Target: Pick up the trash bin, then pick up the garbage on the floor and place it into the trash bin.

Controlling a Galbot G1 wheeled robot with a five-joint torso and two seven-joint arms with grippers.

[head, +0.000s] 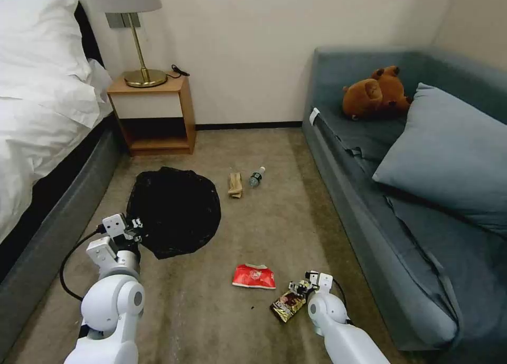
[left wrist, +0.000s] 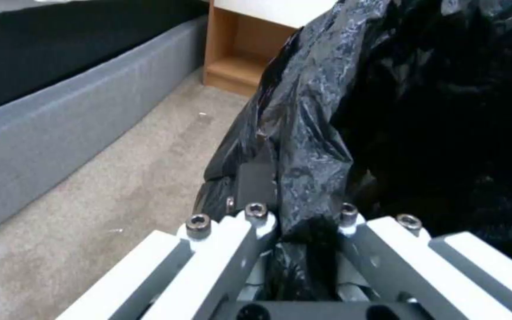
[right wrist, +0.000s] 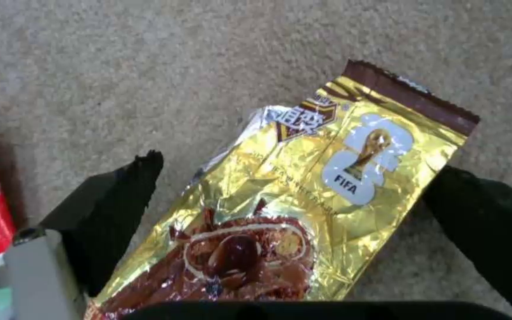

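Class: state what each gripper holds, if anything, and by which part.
The left gripper pinches the trash bin by its bag-covered rim. The right gripper holds nothing; its open fingers straddle the gold wrapper.

Beige carpet [head: 274, 216], bed [head: 37, 115], nightstand [head: 153, 115], sofa [head: 401, 195].

Even, soft indoor light over carpet [head: 274, 221] and wall [head: 248, 47]; no single source apparent. Lamp [head: 127, 15] shade not glowing. Faint shadows under sofa [head: 338, 158] edge and inside nightstand [head: 153, 115]. Mild bending of straight lines at head view borders. Dull sheen on black bag [left wrist: 321, 124], folds otherwise lost in darkness. Strong glare on gold wrapper [right wrist: 303, 178] foil, print still legible. Soft focus on near fingers [right wrist: 108, 209] and on white links at left wrist view's near edge. Slight grain throughout.
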